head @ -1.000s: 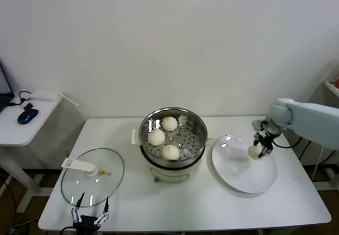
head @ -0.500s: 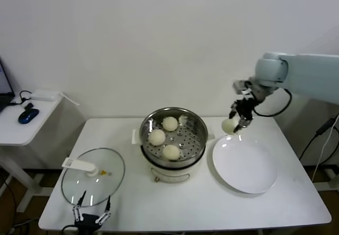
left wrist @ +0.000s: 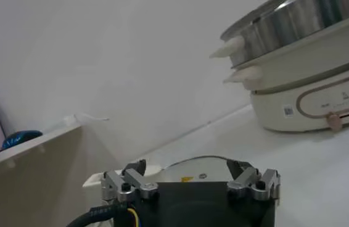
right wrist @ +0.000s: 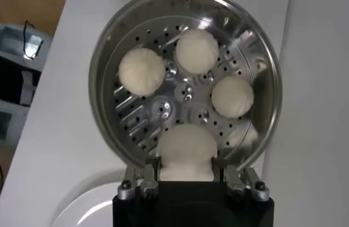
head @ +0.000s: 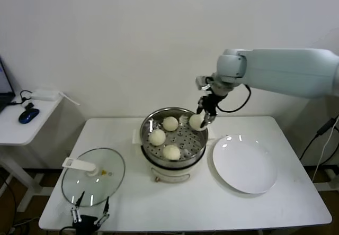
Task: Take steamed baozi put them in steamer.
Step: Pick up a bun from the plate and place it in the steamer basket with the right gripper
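Observation:
The shiny steel steamer [head: 197, 151] stands mid-table on its white base and holds three off-white baozi [head: 170, 123] [head: 157, 137] [head: 171, 152] on its perforated tray. My right gripper [head: 198, 121] is shut on a fourth baozi [head: 197, 121] and holds it above the steamer's right rear rim. In the right wrist view that baozi [right wrist: 185, 151] sits between the fingers [right wrist: 149, 174], with the steamer tray [right wrist: 162, 111] and three buns below. My left gripper [head: 90, 214] is parked open at the table's front left edge, also in the left wrist view [left wrist: 190, 179].
A white plate [head: 244, 164] lies bare to the right of the steamer. A glass lid with a white handle [head: 93, 169] lies at the front left, just beyond the left gripper. A side desk [head: 21, 121] with a mouse stands at the far left.
My right arm has lifted the baozi off the white plate and carried it left to above the steamer's right rear rim. The left arm has not moved.

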